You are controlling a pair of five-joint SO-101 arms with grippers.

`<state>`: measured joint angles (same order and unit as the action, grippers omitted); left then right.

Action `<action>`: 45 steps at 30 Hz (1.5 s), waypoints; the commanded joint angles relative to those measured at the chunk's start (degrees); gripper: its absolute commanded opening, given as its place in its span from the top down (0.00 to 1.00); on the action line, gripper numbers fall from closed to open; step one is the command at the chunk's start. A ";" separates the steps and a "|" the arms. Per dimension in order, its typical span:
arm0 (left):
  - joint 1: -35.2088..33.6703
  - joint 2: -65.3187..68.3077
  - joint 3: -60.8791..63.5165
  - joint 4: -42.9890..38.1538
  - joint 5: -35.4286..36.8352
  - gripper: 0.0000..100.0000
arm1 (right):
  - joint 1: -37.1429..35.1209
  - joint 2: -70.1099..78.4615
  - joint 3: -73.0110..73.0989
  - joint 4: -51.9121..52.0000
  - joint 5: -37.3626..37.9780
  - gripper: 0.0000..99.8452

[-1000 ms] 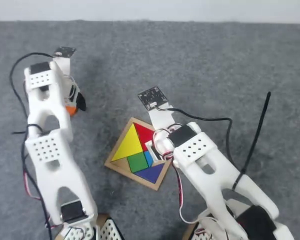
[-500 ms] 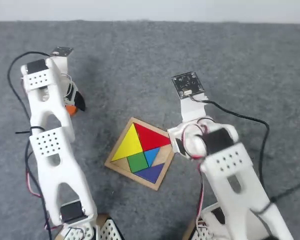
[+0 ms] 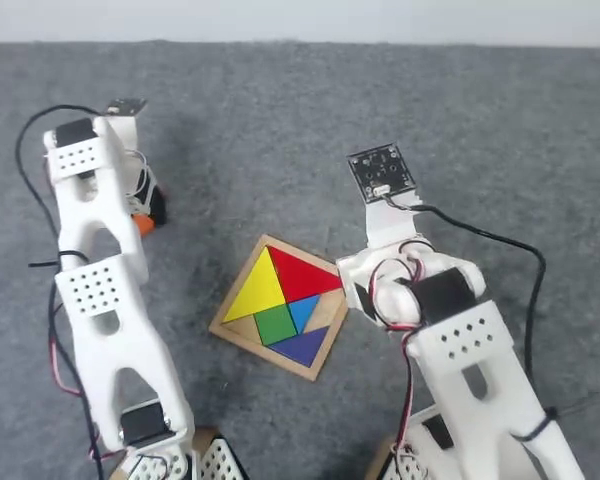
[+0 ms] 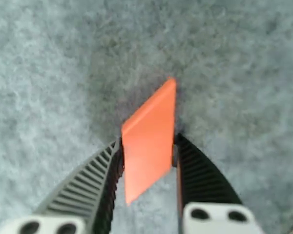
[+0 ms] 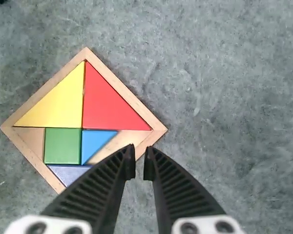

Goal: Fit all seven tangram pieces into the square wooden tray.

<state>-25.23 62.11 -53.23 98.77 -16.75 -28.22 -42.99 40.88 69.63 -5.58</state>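
Toward the near edge of the grey felt-covered table (image 3: 480, 120), about midway between its left and right edges, the square wooden tray (image 3: 234, 322) lies corner-on. It holds a large yellow triangle (image 3: 258, 288), a large red triangle (image 3: 300, 275), a green square (image 3: 274, 323), a small light-blue triangle (image 3: 302, 313) and a purple triangle (image 3: 302, 347). Bare wood shows at its left corner and along its right side. The right gripper (image 5: 139, 161) hangs just over the tray's near-right rim, jaws all but closed on nothing.

Farther off, near the left edge and well apart from the tray, the left gripper (image 4: 148, 141) clamps a flat orange parallelogram (image 4: 149, 131) by its edges. Whether the piece touches the felt I cannot tell.

The step in hand looks like delivering this orange piece. The slanted right-side gap seems its seat, so it needs carrying over, turning to match and laying flat. The right gripper would first have to clear that spot.
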 commanded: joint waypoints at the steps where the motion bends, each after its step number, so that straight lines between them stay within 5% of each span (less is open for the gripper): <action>1: -2.73 -0.53 3.47 1.85 -0.70 0.87 | 1.01 2.07 -0.44 0.31 0.53 0.95; 9: -2.64 -2.37 4.53 1.93 -0.62 0.91 | 1.27 3.30 -0.44 -1.10 0.53 0.95; 24: -0.79 -21.54 24.40 0.00 -3.34 0.92 | 1.36 3.30 -0.44 -1.01 0.62 0.95; 30: -0.35 -27.52 33.71 -6.86 -3.16 0.91 | 1.36 3.30 -0.44 -0.75 0.62 0.95; 35: -0.35 -25.05 36.88 -10.90 -2.81 0.84 | 1.36 3.30 -0.35 -0.75 0.62 0.95; 45: 4.13 -19.69 34.15 -9.23 -0.35 0.91 | 1.36 2.86 0.88 -1.19 0.97 0.95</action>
<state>-23.82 42.15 -17.71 89.10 -18.59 -27.43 -39.91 41.67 69.45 -5.49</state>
